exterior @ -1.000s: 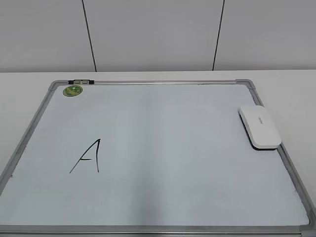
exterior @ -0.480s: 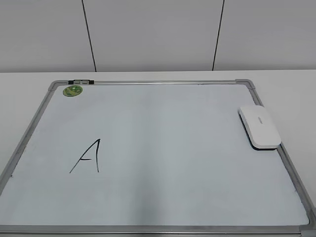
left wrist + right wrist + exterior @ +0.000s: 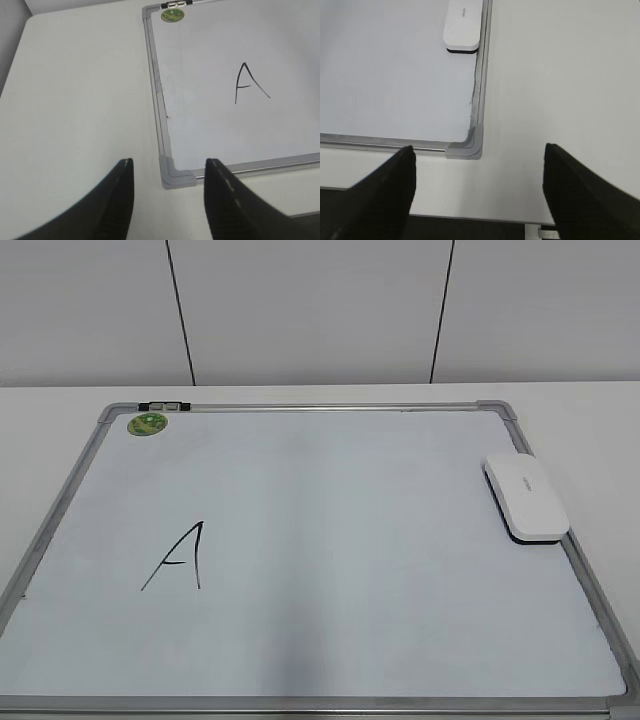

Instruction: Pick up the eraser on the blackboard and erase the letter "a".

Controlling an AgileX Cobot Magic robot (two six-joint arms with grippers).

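Observation:
The white eraser (image 3: 526, 498) lies flat at the right edge of the blackboard (image 3: 340, 406), a white board with a silver frame. It also shows at the top of the right wrist view (image 3: 463, 25). No small lowercase "a" shows in any view; the only writing is a large angular capital "A" (image 3: 180, 558) at the board's left, also in the left wrist view (image 3: 248, 82). My left gripper (image 3: 169, 161) is open and empty above the board's near left corner. My right gripper (image 3: 478, 147) is open and empty above the near right corner. Neither gripper shows in the exterior view.
A small green round magnet (image 3: 147, 423) sits at the board's far left corner, next to a metal clip on the frame. The board lies on a white table (image 3: 590, 420), whose front edge shows in the right wrist view (image 3: 470, 217).

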